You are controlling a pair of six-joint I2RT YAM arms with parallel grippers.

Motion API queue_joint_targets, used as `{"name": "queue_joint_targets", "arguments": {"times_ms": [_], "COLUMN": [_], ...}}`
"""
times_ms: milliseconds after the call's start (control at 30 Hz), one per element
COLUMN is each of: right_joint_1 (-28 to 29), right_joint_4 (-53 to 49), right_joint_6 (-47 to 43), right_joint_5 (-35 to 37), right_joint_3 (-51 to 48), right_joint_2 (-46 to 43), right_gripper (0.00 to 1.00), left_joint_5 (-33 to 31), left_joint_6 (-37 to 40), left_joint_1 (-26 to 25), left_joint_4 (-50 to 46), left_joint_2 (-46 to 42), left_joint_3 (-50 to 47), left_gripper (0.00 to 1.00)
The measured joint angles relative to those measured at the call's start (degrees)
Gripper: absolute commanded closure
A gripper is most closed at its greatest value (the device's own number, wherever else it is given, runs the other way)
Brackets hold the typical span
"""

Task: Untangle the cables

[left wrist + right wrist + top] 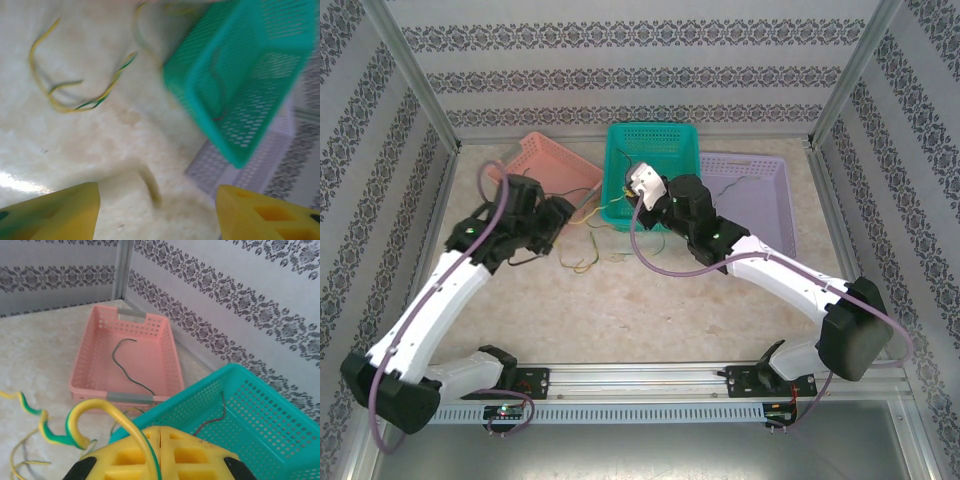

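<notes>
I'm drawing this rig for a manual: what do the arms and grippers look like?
The left arm and right arm have white links, black joints, a purple cable looping along each and a small green light near the wrist. The left gripper and right gripper have blocky yellow fingers with cut-out pockets.

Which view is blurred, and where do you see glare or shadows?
Left wrist view: smeared throughout, the teal basket and the cables on the table soft-edged, glare at lower left. Right wrist view: sharp, the pink basket and the yellow-green cable in the right tool crisp. Top external view: evenly lit, soft shadows under the arms.
</notes>
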Motion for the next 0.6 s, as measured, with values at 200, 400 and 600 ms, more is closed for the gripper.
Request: {"name": "queue_joint_targets", "arguments": {"times_ms": [200,400,600], "right_joint_1": [-0.70,-3.15,-6.34], "right_joint_4": [-0.26,-3.65,-8.61], "right_joint_6": [-4.24,-2.62,0.70], "right_joint_5": [0.68,-4.44,-13.20], "right_joint_3": [0.00,2.80,7.52], "right_joint_2": [-0.94,-0.94,-0.92], "right_gripper": [1.00,1.00,1.00], "left_joint_5": [2.34,6.32,9.75], "left_joint_6": [1.66,6.12,13.42], "left_joint_1": [-0.87,-5.68,-7.87], "left_joint_4": [0.35,2.27,5.05], "left_joint_2": [-0.83,7.50,17.14], "left_joint_3": [10.91,13.42,17.40], "left_gripper": [0.55,0.60,0.52]}}
